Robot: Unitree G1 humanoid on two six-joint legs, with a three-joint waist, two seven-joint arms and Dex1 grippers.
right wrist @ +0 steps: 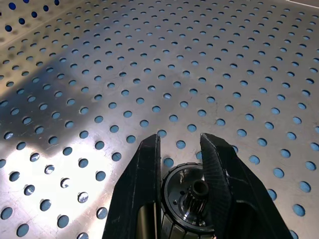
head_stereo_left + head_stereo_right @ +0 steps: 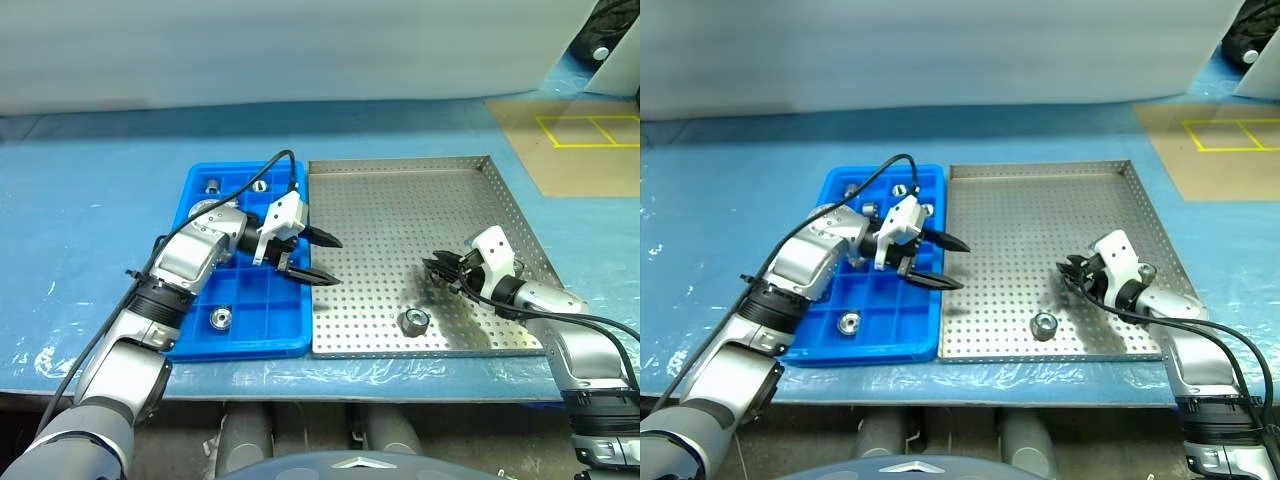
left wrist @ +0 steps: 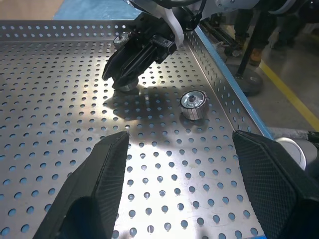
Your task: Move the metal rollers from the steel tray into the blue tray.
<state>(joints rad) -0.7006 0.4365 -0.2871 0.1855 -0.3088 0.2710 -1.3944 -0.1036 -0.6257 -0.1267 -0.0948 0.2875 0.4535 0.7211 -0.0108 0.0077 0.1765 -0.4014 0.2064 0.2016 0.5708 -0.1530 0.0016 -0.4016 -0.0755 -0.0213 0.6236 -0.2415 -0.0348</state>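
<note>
The metal rollers were short shiny silver cylinders with a dark hole at the centre; the one seen up close (image 1: pixel 192 211) showed a ribbed outer wall and a small toothed hub. That roller sat on the perforated floor of the steel tray (image 2: pixel 400 215), pinched between the two black fingers (image 1: pixel 139 189) of the right gripper (image 2: pixel 443 268), which were pressed against its sides. A second roller (image 2: pixel 413 321) lay loose on the steel tray near its front rim, just apart from the right gripper. A third (image 3: pixel 121 40) showed by the tray's rim behind the right gripper.

In the blue tray (image 2: pixel 262 345), which touched the steel tray's left rim, several rollers rested in the square compartments: one in a front compartment (image 2: pixel 220 318), one partly hidden under the left arm, and, in the back rows, one at the left (image 2: pixel 212 184), one beside it (image 2: pixel 869 208), one further right (image 2: pixel 259 186) and one next to the left gripper's cable (image 2: pixel 928 210). That made at least six in the blue tray and three in the steel tray.

The left gripper (image 2: pixel 322 259) hovered over the seam between the two trays, its fingers spread and holding nothing. Both trays stood on the pale blue table (image 2: pixel 90 200).
</note>
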